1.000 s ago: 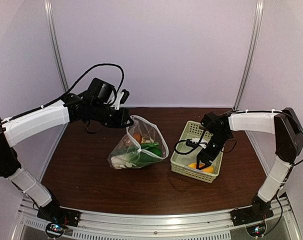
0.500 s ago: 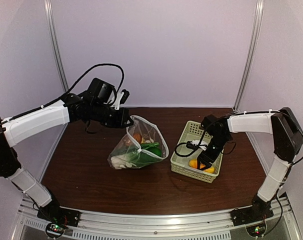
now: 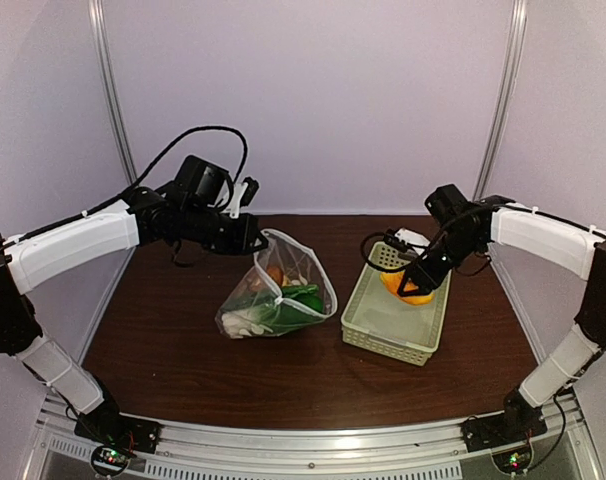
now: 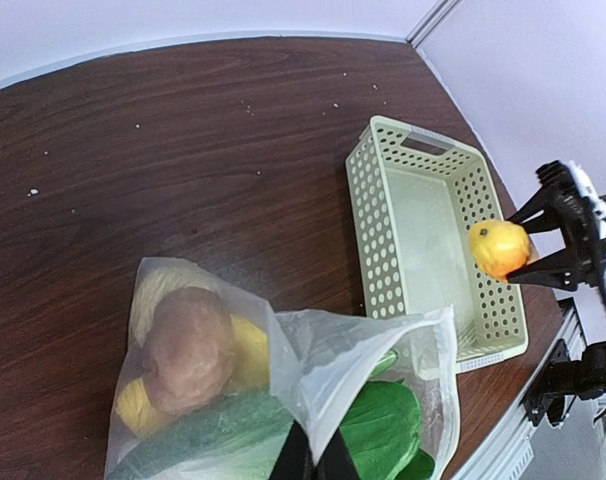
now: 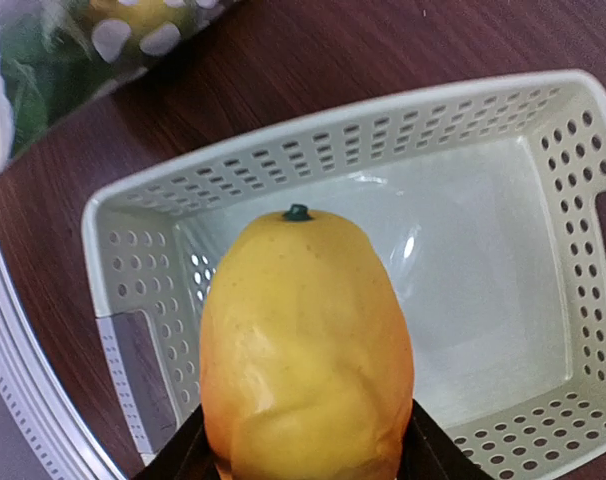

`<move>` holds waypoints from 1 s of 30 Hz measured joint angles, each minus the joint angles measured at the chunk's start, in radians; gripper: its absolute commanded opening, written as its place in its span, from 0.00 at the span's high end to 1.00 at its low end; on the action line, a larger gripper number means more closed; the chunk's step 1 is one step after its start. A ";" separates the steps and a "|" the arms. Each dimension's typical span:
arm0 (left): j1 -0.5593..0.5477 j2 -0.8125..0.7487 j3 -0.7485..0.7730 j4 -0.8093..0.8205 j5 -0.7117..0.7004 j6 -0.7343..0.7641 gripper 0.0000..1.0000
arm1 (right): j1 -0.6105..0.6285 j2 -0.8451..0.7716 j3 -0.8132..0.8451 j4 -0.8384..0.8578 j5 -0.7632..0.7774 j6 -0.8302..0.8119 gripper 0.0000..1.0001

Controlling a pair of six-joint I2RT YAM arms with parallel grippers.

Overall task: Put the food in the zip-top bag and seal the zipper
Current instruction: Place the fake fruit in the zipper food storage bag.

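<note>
right gripper [image 3: 416,287]: jaws clamped on 1 orange-yellow piece [image 3: 414,291], 1 finger on each flank. Wrist cam agrees: the piece [image 5: 303,340] fills the gap between both fingers [image 5: 183,455], dark green stem nub pointing away from the wrist.

Piece hangs in the air over the far half of the basket [image 3: 383,338], clear of its floor and walls. Left wrist cam shows the same from the side: piece [image 4: 499,248] above the basket's right wall [image 4: 503,310], right gripper [image 4: 515,250] coming in from beyond that wall.

left gripper [image 3: 255,240]: fully closed, pinching the top edge of the zip-top bag [image 3: 283,295]. It sits left of the basket and higher than its rim, holding that edge up.

Bag body rests on the table [image 3: 173,340] just left of the basket, narrow gap, not touching. Mouth gapes open, tilted up and toward the basket. zipper [image 4: 363,322]: runs along that open mouth edge, not pressed together; strip detail too fine to make out.

In the bag, on the side away from the basket:
- 1 brown round piece [image 4: 188,345]
- yellow pieces [image 4: 133,405] under and beside it

On the side nearer the basket:
- cucumber [image 4: 213,435], lying low
- leafy vegetable [image 4: 383,430] next to it

Basket is pale green lattice plastic and stands flat on the table.
</note>
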 measured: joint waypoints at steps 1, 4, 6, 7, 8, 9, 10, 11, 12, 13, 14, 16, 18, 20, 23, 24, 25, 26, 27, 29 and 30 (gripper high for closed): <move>0.000 0.000 0.000 0.007 0.000 -0.003 1.00 | 0.000 -0.018 0.018 0.000 -0.018 0.000 0.58; 0.000 0.000 0.000 0.020 0.001 -0.015 1.00 | 0.011 -0.047 0.074 0.005 -0.069 0.002 0.59; 0.000 0.001 0.000 0.026 0.001 -0.021 1.00 | 0.029 -0.052 0.112 0.013 -0.098 0.006 0.59; 0.000 0.002 0.000 0.031 0.002 -0.024 1.00 | 0.045 -0.052 0.132 0.014 -0.106 0.009 0.59; 0.000 0.002 0.000 0.034 0.002 -0.026 1.00 | 0.060 -0.050 0.148 0.015 -0.115 0.010 0.59; 0.000 0.002 0.000 0.036 0.002 -0.027 1.00 | 0.081 -0.048 0.171 0.014 -0.122 0.014 0.59; 0.000 0.002 0.000 0.038 0.002 -0.029 1.00 | 0.103 -0.043 0.196 0.015 -0.127 0.019 0.59; 0.000 0.002 0.000 0.040 0.003 -0.030 1.00 | 0.126 -0.036 0.222 0.017 -0.132 0.024 0.59; 0.000 0.002 0.000 0.043 0.004 -0.031 1.00 | 0.147 -0.028 0.245 0.018 -0.135 0.027 0.59; 0.000 0.002 -0.001 0.046 0.005 -0.032 1.00 | 0.167 -0.019 0.268 0.020 -0.140 0.032 0.59; 0.000 0.002 -0.002 0.050 0.005 -0.033 1.00 | 0.183 -0.010 0.284 0.022 -0.142 0.035 0.59; 0.000 0.002 -0.004 0.059 0.006 -0.034 1.00 | 0.224 0.019 0.322 0.026 -0.151 0.043 0.59; 0.000 0.002 -0.008 0.065 0.006 -0.034 1.00 | 0.254 0.052 0.352 0.031 -0.158 0.052 0.59; 0.000 0.002 -0.014 0.068 0.006 -0.034 1.00 | 0.286 0.100 0.396 0.029 -0.166 0.060 0.59; 0.000 0.002 -0.019 0.070 0.010 -0.034 1.00 | 0.325 0.181 0.473 0.024 -0.178 0.066 0.59; 0.000 0.002 -0.021 0.073 0.014 -0.034 1.00 | 0.336 0.207 0.496 0.023 -0.183 0.069 0.59; 0.000 0.001 -0.024 0.077 0.018 -0.034 1.00 | 0.344 0.229 0.514 0.022 -0.185 0.076 0.59; 0.000 0.000 -0.029 0.084 0.022 -0.034 1.00 | 0.351 0.252 0.532 0.021 -0.184 0.084 0.59; 0.000 -0.001 -0.032 0.089 0.024 -0.034 1.00 | 0.356 0.271 0.547 0.019 -0.184 0.089 0.60; 0.000 -0.006 -0.045 0.098 0.031 -0.035 1.00 | 0.365 0.319 0.588 0.014 -0.183 0.104 0.59; 0.000 -0.010 -0.053 0.104 0.032 -0.037 1.00 | 0.369 0.344 0.610 0.013 -0.183 0.110 0.59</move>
